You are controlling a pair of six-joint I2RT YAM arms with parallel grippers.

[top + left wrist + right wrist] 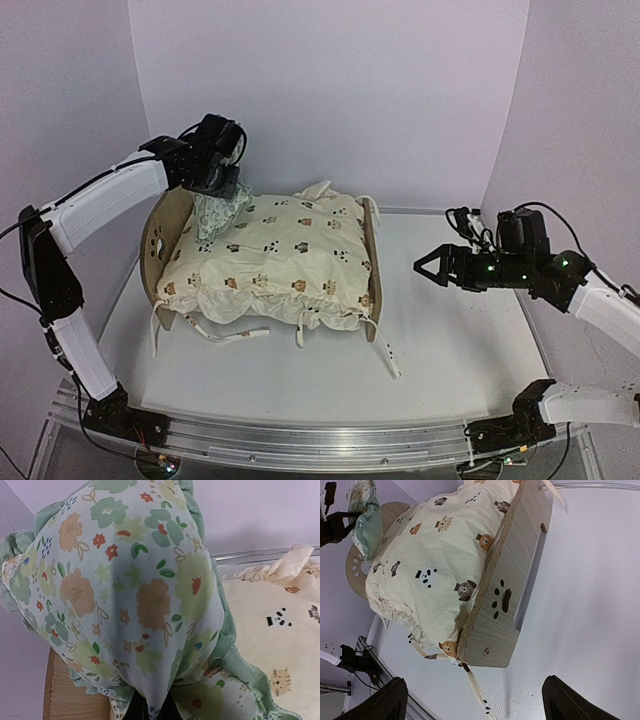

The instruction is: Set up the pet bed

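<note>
The pet bed (372,272) is a light-wood frame on the white table, its arched headboard (168,218) to the left. A cream bear-print cushion (275,255) fills it. My left gripper (222,185) hangs over the headboard end, shut on a mint-green floral pillow (220,212) that droops onto the cushion's corner. That pillow (130,580) fills the left wrist view, and its fabric hides most of the left gripper (150,712). My right gripper (428,266) is open and empty, right of the bed. In the right wrist view the right gripper (475,680) faces the paw-cutout end board (510,590).
Cushion ties (385,350) trail off the bed's near right corner onto the table (450,340). An aluminium rail (300,440) runs along the front edge by both arm bases. White walls close in the back and both sides.
</note>
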